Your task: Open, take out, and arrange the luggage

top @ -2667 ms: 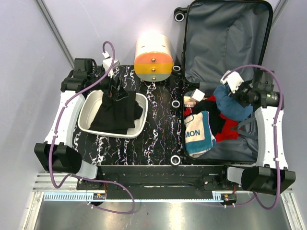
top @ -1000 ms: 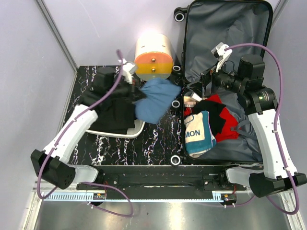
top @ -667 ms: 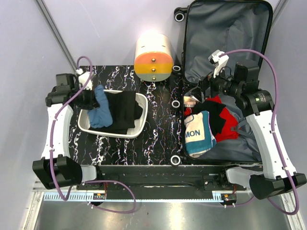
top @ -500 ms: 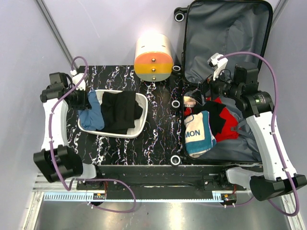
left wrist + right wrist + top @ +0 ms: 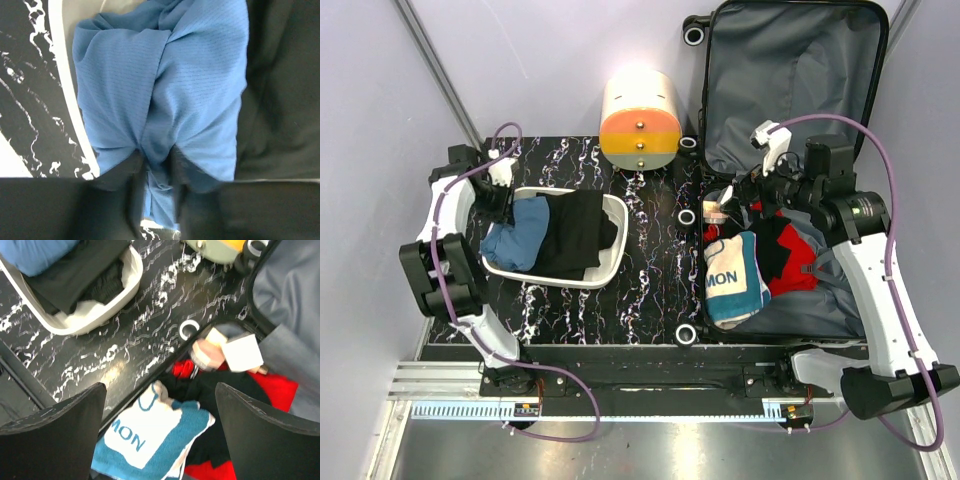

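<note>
The left claw (image 5: 157, 170) is clenched on a gathered fold of the blue garment (image 5: 165, 75), whose creases run down to the fingers; the cloth lies on the near-left end of the white tray (image 5: 612, 262), beside a black garment (image 5: 575, 232). The right claw (image 5: 160, 387) is released, wide and empty, hovering over the far-left corner of the luggage's (image 5: 790, 80) lower half. The luggage lies open on the right of the bench (image 5: 650, 270), its grey-lined lid raised at the far side. In it lie a teal-and-white "MON" knit (image 5: 735, 280), a red-and-black garment (image 5: 788, 250) and a small white box (image 5: 242, 352). The shell looks stiff, bulky and likely to roll. The clothes look light and limp, best pinched at a raised fold.
</note>
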Robot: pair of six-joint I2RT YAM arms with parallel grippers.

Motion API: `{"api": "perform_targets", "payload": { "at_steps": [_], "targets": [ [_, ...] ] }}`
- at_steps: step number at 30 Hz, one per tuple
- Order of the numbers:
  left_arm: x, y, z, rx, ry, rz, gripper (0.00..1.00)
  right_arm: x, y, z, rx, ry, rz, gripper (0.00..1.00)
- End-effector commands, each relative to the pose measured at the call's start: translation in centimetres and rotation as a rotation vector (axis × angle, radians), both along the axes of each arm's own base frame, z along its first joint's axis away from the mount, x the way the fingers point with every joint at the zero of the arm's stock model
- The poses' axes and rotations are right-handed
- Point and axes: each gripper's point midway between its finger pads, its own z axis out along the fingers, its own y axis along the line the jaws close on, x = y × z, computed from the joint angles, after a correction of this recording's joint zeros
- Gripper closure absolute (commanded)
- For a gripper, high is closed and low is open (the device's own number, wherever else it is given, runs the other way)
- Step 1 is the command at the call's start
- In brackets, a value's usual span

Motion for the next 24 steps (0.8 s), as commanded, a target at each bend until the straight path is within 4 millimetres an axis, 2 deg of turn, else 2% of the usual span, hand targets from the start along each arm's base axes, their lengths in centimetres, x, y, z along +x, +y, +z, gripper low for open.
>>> {"api": "perform_targets", "payload": {
  "at_steps": [1, 3, 4, 5, 6, 7, 8, 9, 10, 12, 14, 15, 17, 18, 19, 21, 22, 24],
  "targets": [
    [2.3, 0.1, -1.0, 0.017, -0.020, 0.014, 0.60, -1.0, -1.0, -3.4, -0.095, 0.162, -0.016, 0.00],
    [2.3, -0.5, 0.4, -0.006, -0.056, 0.000, 0.49, -2.6, -1.5, -5.4, -0.135, 0.272, -0.010, 0.00],
    [2.3, -0.6, 1.8, -0.008, -0.090, -0.004, 0.27, -3.0, -1.8, -6.3, -0.152, 0.313, -0.017, 0.00],
    [2.3, -1.0, 4.4, -0.007, -0.166, -0.012, 0.23, -4.4, -2.1, -7.6, -0.169, 0.389, -0.016, 0.00],
    [2.1, -1.3, 6.2, -0.009, -0.218, -0.021, 0.19, -5.1, -2.1, -8.3, -0.173, 0.424, -0.008, 0.00],
    [2.1, -1.6, 8.1, -0.009, -0.277, -0.041, 0.01, -6.1, -2.0, -8.6, -0.163, 0.445, 0.012, 0.00],
    [1.9, -2.8, 9.9, -0.046, -0.332, -0.081, 0.01, -7.1, -2.0, -9.6, -0.170, 0.484, 0.034, 0.00],
    [1.1, -3.7, 12.8, -0.052, -0.413, -0.112, 0.01, -7.7, -1.9, -9.8, -0.167, 0.482, 0.056, 0.00],
    [0.7, -4.5, 14.4, -0.059, -0.459, -0.157, 0.01, -8.3, -2.1, -10.4, -0.174, 0.482, 0.065, 0.00],
    [-0.8, -7.8, 17.3, -0.101, -0.536, -0.275, 0.01, -7.8, -2.7, -11.2, -0.214, 0.438, 0.062, 0.00],
    [-2.5, -10.8, 17.8, -0.135, -0.551, -0.408, 0.01, -7.1, -3.2, -12.0, -0.281, 0.377, 0.117, 0.00],
    [-3.7, -13.3, 18.1, -0.149, -0.556, -0.487, 0.01, -6.7, -3.2, -12.0, -0.300, 0.345, 0.141, 0.00],
    [-5.1, -15.7, 16.9, -0.172, -0.530, -0.568, 0.01, -5.3, -3.2, -11.3, -0.363, 0.216, 0.237, 0.00],
    [-6.0, -17.5, 16.6, -0.192, -0.516, -0.623, 0.01, -4.8, -2.9, -11.0, -0.378, 0.185, 0.278, 0.01],
    [-6.6, -18.3, 16.1, -0.217, -0.500, -0.623, 0.01, -4.5, -2.4, -9.9, -0.370, 0.136, 0.325, 0.00],
    [-7.5, -20.0, 15.7, -0.270, -0.474, -0.653, 0.01, -3.9, -1.9, -9.8, -0.395, 0.096, 0.420, 0.00],
    [-7.8, -20.4, 15.3, -0.300, -0.453, -0.632, 0.01, -3.6, -1.4, -9.1, -0.383, 0.073, 0.447, 0.00],
    [-8.2, -21.1, 15.3, -0.342, -0.440, -0.631, 0.01, -3.2, -1.0, -10.0, -0.393, 0.087, 0.512, 0.00]
  ]
}}
